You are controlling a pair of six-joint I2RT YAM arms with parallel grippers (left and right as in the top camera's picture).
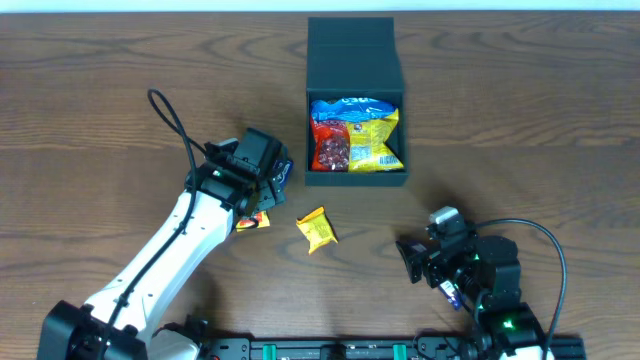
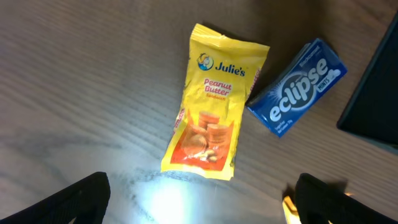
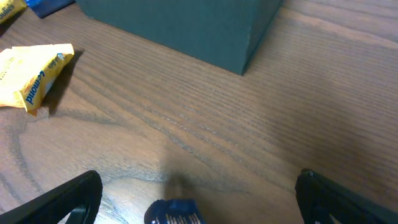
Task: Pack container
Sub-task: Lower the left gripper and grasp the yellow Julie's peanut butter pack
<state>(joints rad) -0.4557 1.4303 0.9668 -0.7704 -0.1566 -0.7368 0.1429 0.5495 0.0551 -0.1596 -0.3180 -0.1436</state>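
Observation:
The container (image 1: 355,70) is a dark box standing open at the back centre, lid flap up, with blue, red and yellow snack packets (image 1: 355,135) inside. Left of its front corner hangs my left gripper (image 1: 270,180), open and empty. In the left wrist view it (image 2: 202,199) hovers over bare wood just short of a yellow Julie's peanut butter packet (image 2: 211,102) and a blue Eclipse mints box (image 2: 297,87). A yellow packet (image 1: 317,229) lies in front of the box. My right gripper (image 1: 418,262) is open at the front right, facing the box's wall (image 3: 180,25).
The Julie's packet (image 1: 255,220) lies half hidden under the left arm. A small blue item with white print (image 3: 177,213) shows at the bottom edge between the right fingers. The yellow packet (image 3: 34,74) lies left of the right gripper. A black cable (image 1: 175,120) loops off the left arm.

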